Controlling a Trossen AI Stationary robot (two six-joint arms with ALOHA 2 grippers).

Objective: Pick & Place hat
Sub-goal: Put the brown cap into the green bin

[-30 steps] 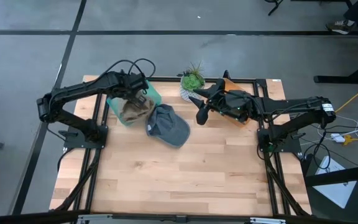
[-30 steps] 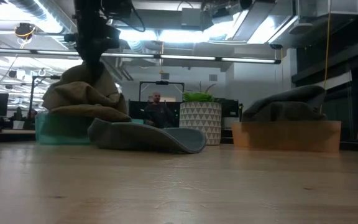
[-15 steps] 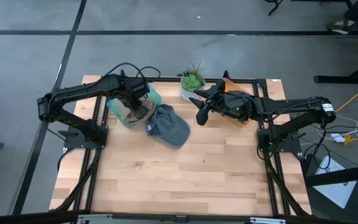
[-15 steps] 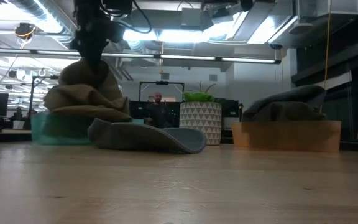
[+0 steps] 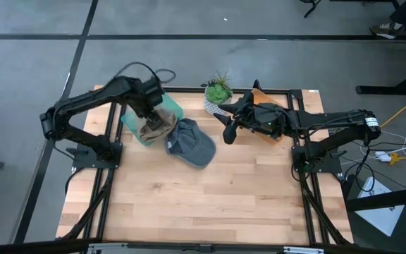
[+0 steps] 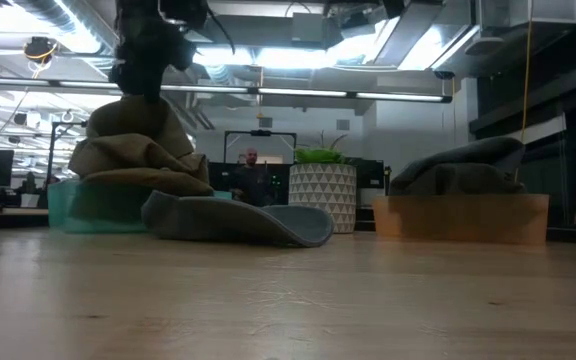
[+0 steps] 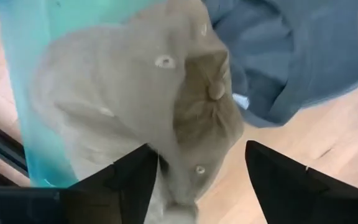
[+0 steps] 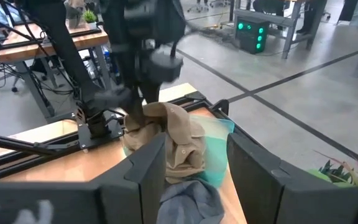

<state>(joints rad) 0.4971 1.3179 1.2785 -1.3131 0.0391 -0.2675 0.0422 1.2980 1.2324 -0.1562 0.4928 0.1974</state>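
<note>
Over at the far left corner of the wooden table [image 5: 189, 204] the left gripper [image 5: 151, 116] hangs right above the teal bin [image 5: 171, 107], and its two dark fingers [image 7: 114, 180] stand spread wide on either side of the tan hat [image 7: 160, 118], with a clear gap between the right-hand finger and the cloth, so it does not look clamped on anything. That tan hat sits heaped in the bin, its crown bunched up well above the rim in the low view [image 6: 133, 150], with the top button and eyelets facing the wrist camera. Just beside the bin, on the bare wood, lies a blue-grey cap [image 5: 190, 143], flat with its brim pointing toward the table's middle; its edge touches or nearly touches the bin's side. Behind the cap stands a small potted plant [image 5: 218, 92] in a white patterned pot. The right gripper [image 5: 229, 130] waits off to the right of the plant, held level above the table, its fingers parted with an open gap and nothing between them. Under that arm sits an orange bin [image 6: 460, 218] with a dark grey hat [image 6: 458, 165] mounded in it. A person [image 6: 253, 175] is visible far back in the room
</note>
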